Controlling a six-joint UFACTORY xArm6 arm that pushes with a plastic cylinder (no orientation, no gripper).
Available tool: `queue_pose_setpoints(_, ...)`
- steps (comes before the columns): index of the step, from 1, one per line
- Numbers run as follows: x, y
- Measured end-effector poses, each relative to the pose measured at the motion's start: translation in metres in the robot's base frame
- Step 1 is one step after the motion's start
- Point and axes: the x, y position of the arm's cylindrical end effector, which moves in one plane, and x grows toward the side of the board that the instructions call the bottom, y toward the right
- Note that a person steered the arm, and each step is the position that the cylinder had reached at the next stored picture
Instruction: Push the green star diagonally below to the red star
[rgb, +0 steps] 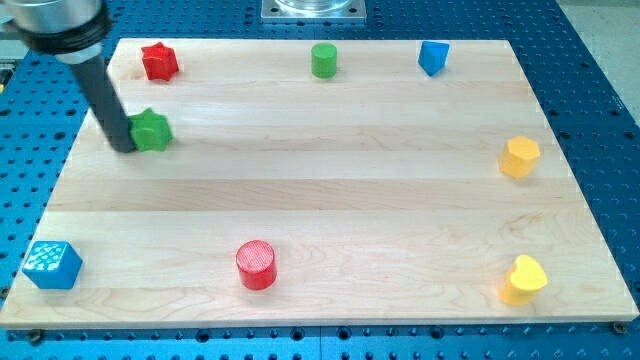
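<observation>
While the rod presses in from the left, the risk on this board is a glancing push: the tip (124, 148) meets the green star (151, 130) at its left edge, and a contact that sits off the block's middle could spin the star or let it slide off to one side instead of travelling straight. Its pointed outline makes that more likely, by this onlooker's judgement. A push carried too far toward the far edge could also run the green star into the red star (159, 61), which stands just beyond it near the far left corner, and knock it off its spot.

The tool has no jaws to open or close; it is a plain dark rod, holding nothing, its lower end resting against the block.

The green star lies immediately right of the tip, touching it or all but touching, on the left part of the wooden board (320, 200). It sits nearer the viewer than the red star and a shade to its left, already close to a diagonal placement.
</observation>
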Motion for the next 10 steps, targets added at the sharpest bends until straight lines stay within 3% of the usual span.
queue_pose_setpoints(1, -0.006, 0.024)
queue_pose_setpoints(2, 0.021, 0.013)
queue_pose_setpoints(3, 0.017, 0.061)
queue_pose_setpoints(5, -0.049, 0.058)
queue_pose_setpoints(6, -0.027, 0.073)
queue_pose_setpoints(7, -0.081, 0.117)
queue_pose_setpoints(8, -0.135, 0.084)
queue_pose_setpoints(9, -0.138, 0.03)
queue_pose_setpoints(10, -0.134, 0.014)
